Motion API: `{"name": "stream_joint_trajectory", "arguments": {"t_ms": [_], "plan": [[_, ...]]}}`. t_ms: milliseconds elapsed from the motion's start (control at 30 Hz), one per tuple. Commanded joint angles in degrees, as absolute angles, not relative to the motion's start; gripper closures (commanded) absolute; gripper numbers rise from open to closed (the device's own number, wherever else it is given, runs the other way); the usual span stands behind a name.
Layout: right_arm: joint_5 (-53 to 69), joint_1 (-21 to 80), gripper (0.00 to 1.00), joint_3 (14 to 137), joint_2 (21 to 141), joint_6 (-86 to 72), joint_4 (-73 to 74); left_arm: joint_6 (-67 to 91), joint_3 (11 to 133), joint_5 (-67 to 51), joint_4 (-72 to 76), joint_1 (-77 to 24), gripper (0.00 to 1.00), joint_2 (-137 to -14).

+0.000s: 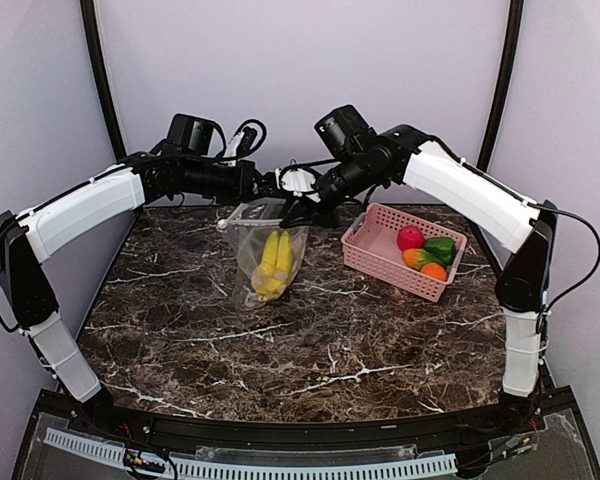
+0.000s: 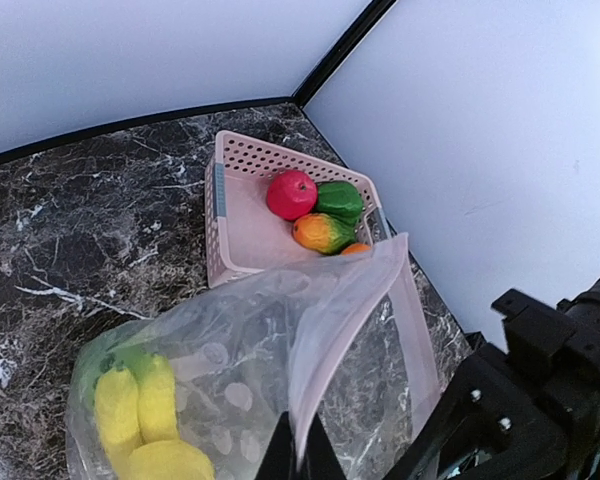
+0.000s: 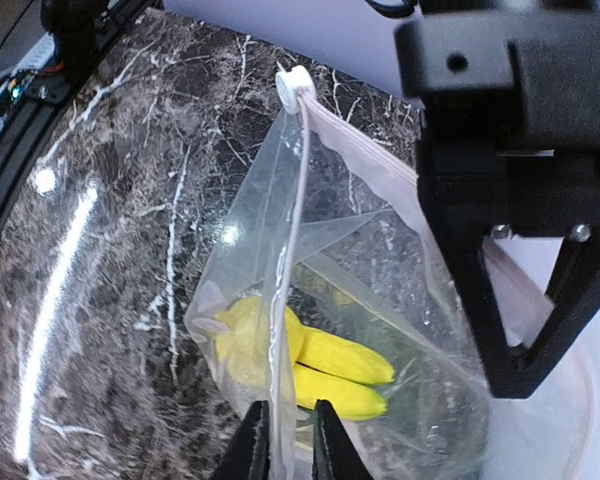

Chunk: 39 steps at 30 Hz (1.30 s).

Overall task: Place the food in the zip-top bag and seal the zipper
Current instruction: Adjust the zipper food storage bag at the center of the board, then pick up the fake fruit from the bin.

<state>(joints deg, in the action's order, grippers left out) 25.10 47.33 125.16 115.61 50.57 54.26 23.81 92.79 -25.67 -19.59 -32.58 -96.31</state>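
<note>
Starting at the left, the left hand (image 2: 298,455) is cut off by the bottom edge of its own wrist view, yet we can see its two dark fingers pressed together on the top edge of the zip-top bag (image 1: 265,250). From above, both hands crowd together over the bag and we cannot separate their fingertips there. The bag hangs between them at the back middle of the table (image 1: 280,350), mouth up and long axis close to vertical, with its lower end down at the table. Its zipper (image 3: 290,250) gapes: one strip runs from a small white slider (image 3: 298,87) straight down to the right hand (image 3: 290,445), whose fingers are closing around that strip, while the other strip swings away to the right and disappears behind the left hand's black body. Inside, the bananas (image 1: 275,262) stand lengthwise along the bag, and a green piece (image 2: 115,358) behind them is too blurred by the plastic for us to name. Further right, well apart from the bag, the pink basket (image 1: 375,262) holds a red fruit (image 1: 410,237), a green pepper (image 1: 440,248), a yellow-orange piece (image 1: 417,258) and an orange (image 1: 434,271). In the left wrist view the bag's raised edge hides most of that orange.
</note>
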Motion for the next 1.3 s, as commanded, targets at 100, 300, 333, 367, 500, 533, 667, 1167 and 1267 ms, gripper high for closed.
{"name": "stream_joint_trajectory", "arguments": {"t_ms": [100, 300, 333, 367, 500, 533, 667, 1167, 1267], "plan": [[20.08, 47.69, 1.00, 136.62, 118.05, 51.06, 49.79, 10.41, 100.53, -15.96, -34.07, -29.91, 0.99, -98.46], [22.53, 48.74, 1.00, 140.84, 120.23, 50.63, 50.96, 11.97, 107.63, -20.63, -37.62, -22.06, 0.99, -102.38], [21.98, 48.96, 1.00, 140.15, 120.42, 50.58, 50.63, 11.65, 108.35, -22.09, -37.79, -21.97, 0.99, -102.72], [21.37, 49.05, 0.99, 139.39, 120.64, 50.13, 49.98, 11.55, 108.98, -25.17, -37.44, -21.91, 0.98, -102.73], [19.57, 48.96, 0.89, 138.25, 120.97, 47.58, 47.43, 11.75, 109.22, -28.19, -35.48, -21.89, 0.98, -102.02], [19.64, 48.83, 0.83, 138.92, 121.02, 47.07, 47.29, 11.49, 109.29, -27.94, -35.28, -21.88, 0.99, -101.60], [20.65, 47.80, 0.52, 142.28, 120.46, 43.73, 47.88, 11.17, 108.52, -29.20, -34.14, -21.88, 0.99, -100.25], [30.46, 22.00, 0.47, 109.40, 105.81, 25.19, 44.34, 19.70, 93.25, -37.71, -19.87, -21.88, 0.99, -93.50], [26.09, 18.80, 0.47, 103.63, 104.30, 24.54, 45.03, 21.01, 93.06, -39.14, -19.19, -21.88, 0.99, -93.64]]}}
